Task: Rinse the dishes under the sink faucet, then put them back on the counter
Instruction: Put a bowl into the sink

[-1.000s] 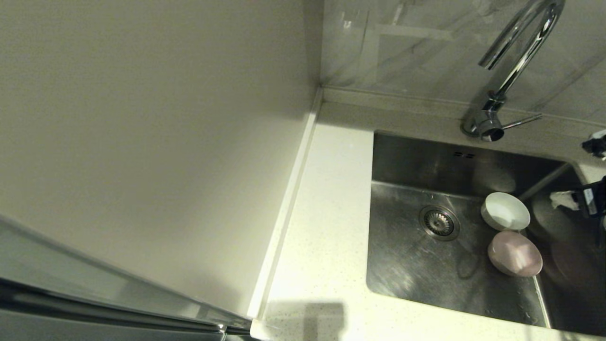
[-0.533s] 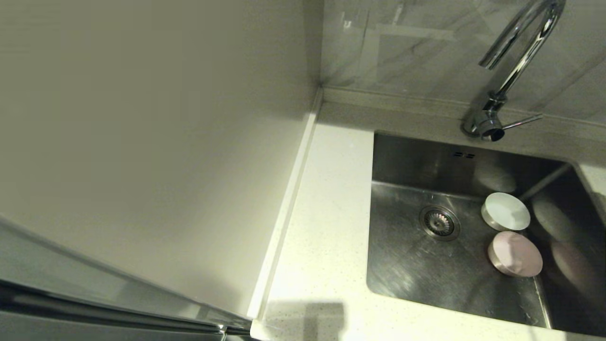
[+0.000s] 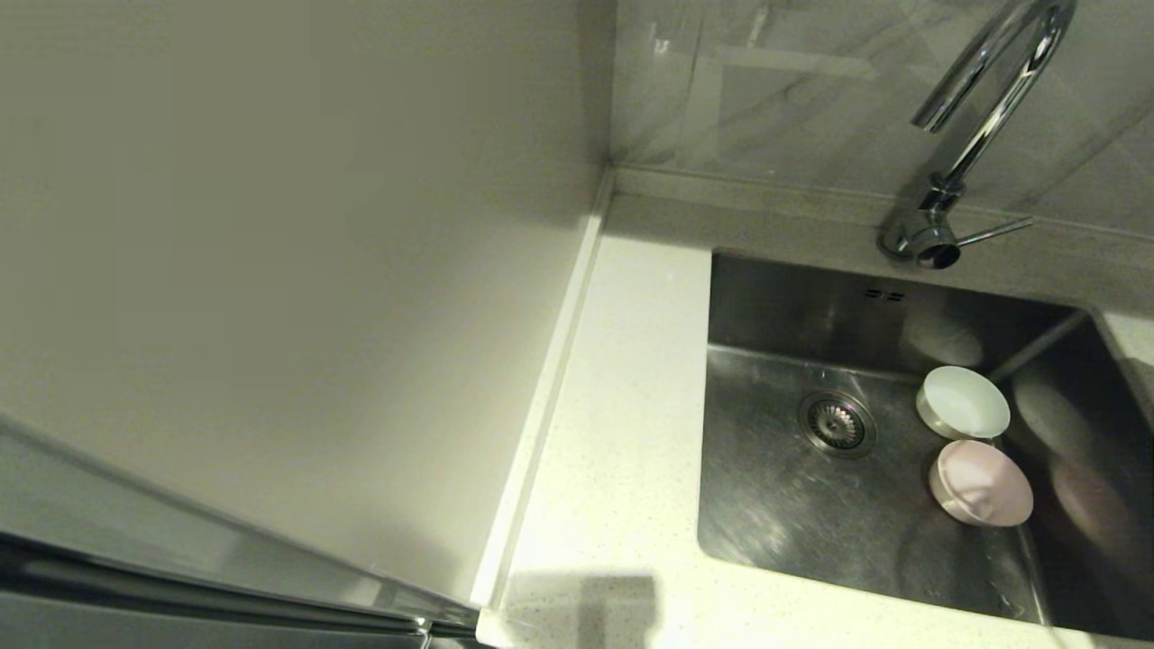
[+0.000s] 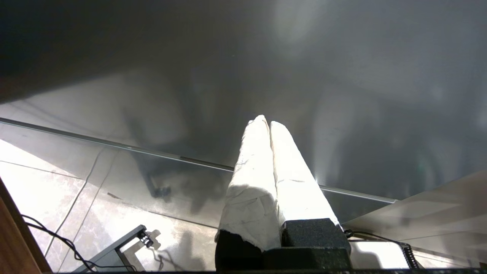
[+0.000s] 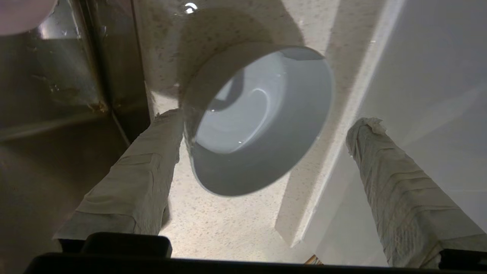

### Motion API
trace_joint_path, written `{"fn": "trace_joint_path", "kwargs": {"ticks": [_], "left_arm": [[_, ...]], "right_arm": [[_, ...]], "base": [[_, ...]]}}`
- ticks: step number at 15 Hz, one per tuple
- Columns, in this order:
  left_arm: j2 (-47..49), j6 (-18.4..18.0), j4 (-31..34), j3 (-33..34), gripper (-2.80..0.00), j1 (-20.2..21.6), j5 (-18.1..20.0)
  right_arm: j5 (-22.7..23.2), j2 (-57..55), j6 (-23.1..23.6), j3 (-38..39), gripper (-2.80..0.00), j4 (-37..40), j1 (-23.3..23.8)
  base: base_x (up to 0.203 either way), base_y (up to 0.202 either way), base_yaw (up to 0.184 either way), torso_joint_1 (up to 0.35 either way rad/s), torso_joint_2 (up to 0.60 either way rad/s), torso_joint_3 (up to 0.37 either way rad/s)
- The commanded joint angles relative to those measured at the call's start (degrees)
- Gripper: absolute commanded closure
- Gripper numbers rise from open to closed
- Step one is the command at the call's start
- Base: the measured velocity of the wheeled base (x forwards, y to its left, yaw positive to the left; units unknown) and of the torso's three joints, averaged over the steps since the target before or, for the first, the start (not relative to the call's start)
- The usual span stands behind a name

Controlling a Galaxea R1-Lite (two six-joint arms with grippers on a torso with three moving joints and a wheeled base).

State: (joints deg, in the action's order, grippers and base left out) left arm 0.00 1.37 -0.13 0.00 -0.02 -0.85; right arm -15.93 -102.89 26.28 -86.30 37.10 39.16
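Two dishes lie in the sink [image 3: 793, 514] right of the drain [image 3: 836, 422]: a white bowl [image 3: 963, 402] and a pale pink bowl [image 3: 981, 482]. The faucet [image 3: 978, 117] arches over the back edge with no water running. The head view shows neither gripper. A pale blue-grey bowl [image 5: 247, 114] rests on the speckled counter [image 5: 213, 224] between the sink edge and the raised rim [image 5: 315, 182]. My right gripper [image 5: 266, 118] is open above it. One wrapped finger [image 5: 152, 152] is close beside the bowl's wall and the other stands well clear. My left gripper [image 4: 264, 121] is shut and empty, parked away from the sink.
A wide strip of white counter [image 3: 622, 433] runs left of the sink, bounded by a raised rim [image 3: 550, 388] and a plain wall. The faucet's thin lever [image 3: 992, 233] points right. The pink bowl's edge [image 5: 23, 11] shows in the right wrist view.
My right gripper, seen at the head view's right edge a second ago, has moved out of that view. The white and pink bowls stay in place in the sink.
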Motion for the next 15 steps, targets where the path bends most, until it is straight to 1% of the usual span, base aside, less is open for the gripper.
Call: {"fn": "trace_joint_path", "kwargs": {"ticks": [1,7,10,11,15], "left_arm": [[-0.18,0.04,-0.04,0.00,0.00,0.02,-0.03],[-0.24,0.02,-0.04,0.00,0.00,-0.04,-0.03],[-0.18,0.04,-0.04,0.00,0.00,0.02,-0.03],[-0.22,0.04,-0.04,0.00,0.00,-0.01,-0.03],[-0.22,0.02,-0.04,0.00,0.00,-0.02,-0.03]], "right_arm": [[0.08,-2.10,0.18,-0.09,-2.80,0.26,0.04],[0.49,-6.11,-0.16,-0.54,-2.80,0.17,0.04],[1.61,-6.97,0.00,-0.45,-2.80,0.08,0.04],[1.69,-7.06,0.08,-0.45,0.00,0.08,0.04],[1.69,-7.06,0.08,-0.89,0.00,-0.10,0.04]], "base": [[0.000,0.000,0.000,0.000,0.00,0.000],[0.000,0.000,0.000,0.000,0.00,0.000],[0.000,0.000,0.000,0.000,0.00,0.000],[0.000,0.000,0.000,0.000,0.00,0.000],[0.000,0.000,0.000,0.000,0.00,0.000]]}}
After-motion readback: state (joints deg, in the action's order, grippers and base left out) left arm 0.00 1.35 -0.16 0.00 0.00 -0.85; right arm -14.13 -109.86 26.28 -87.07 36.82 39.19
